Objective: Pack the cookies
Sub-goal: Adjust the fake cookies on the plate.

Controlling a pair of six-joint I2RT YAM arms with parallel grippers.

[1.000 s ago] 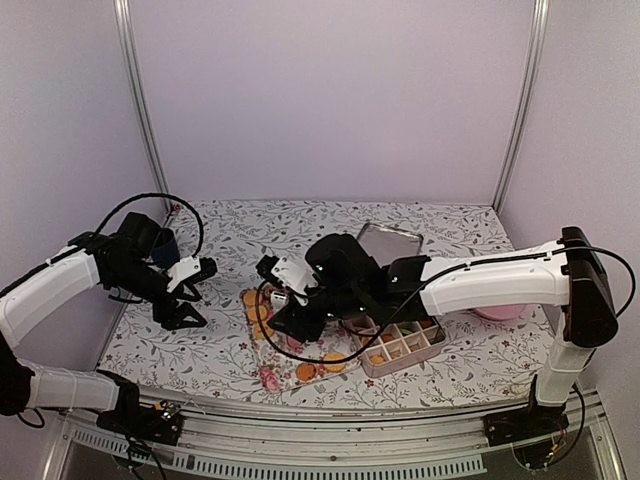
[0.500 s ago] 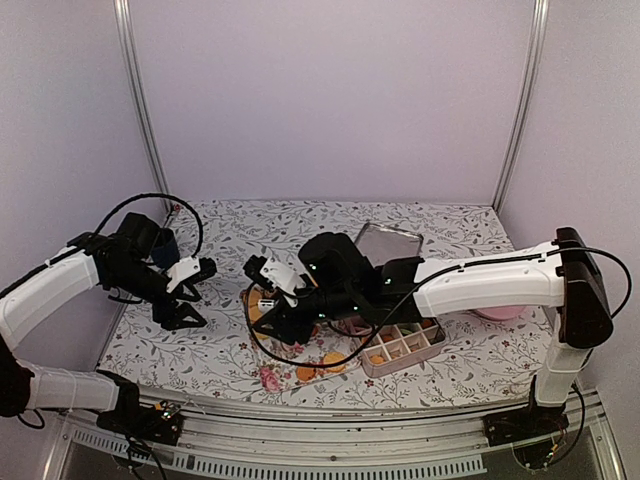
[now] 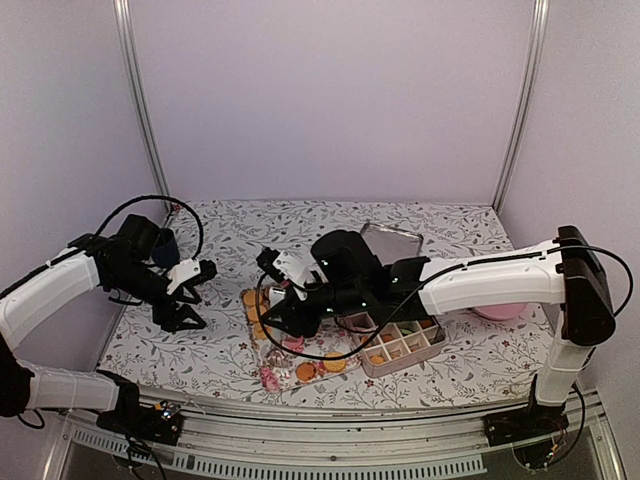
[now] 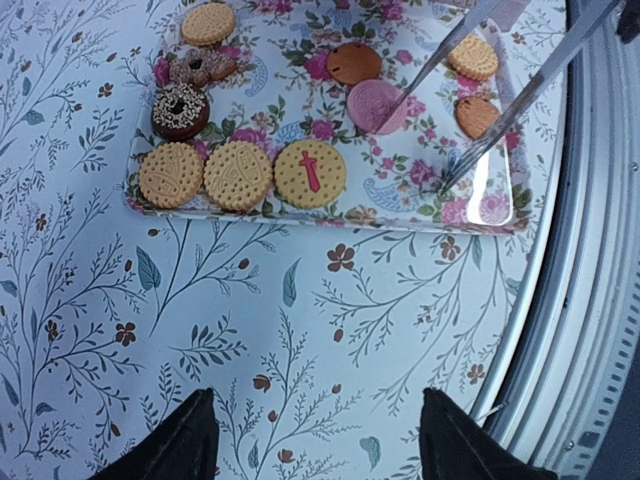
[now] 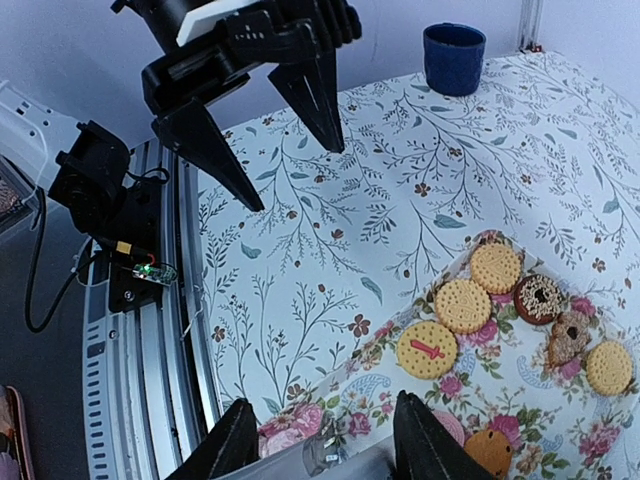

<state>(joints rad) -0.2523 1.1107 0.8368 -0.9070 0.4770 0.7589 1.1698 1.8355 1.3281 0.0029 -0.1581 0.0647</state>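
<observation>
The cookies point(image 4: 238, 176) are laid on a floral tray point(image 4: 270, 70), upper frame; judged light and brittle, to be pinched gently edgewise. Tongs point(image 4: 520, 97) are gripped by the right hand point(image 5: 325, 445); the left hand point(image 4: 315, 440) is spread wide.

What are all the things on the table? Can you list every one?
cookies: ten showing on the tray, mostly tan, one pink, some brown; more in the box
tray: one, flowery, middle
box: one, pinkish, compartments, right of tray
tin: one, silver, behind box
plate: one, pink, far right, mostly hidden
cup: one, dark blue, far left
tongs: one, silver, tips over tray
tablecloth: one, white, leafy
left fingers: black, open, left of tray
right fingers: black, holding tongs
</observation>
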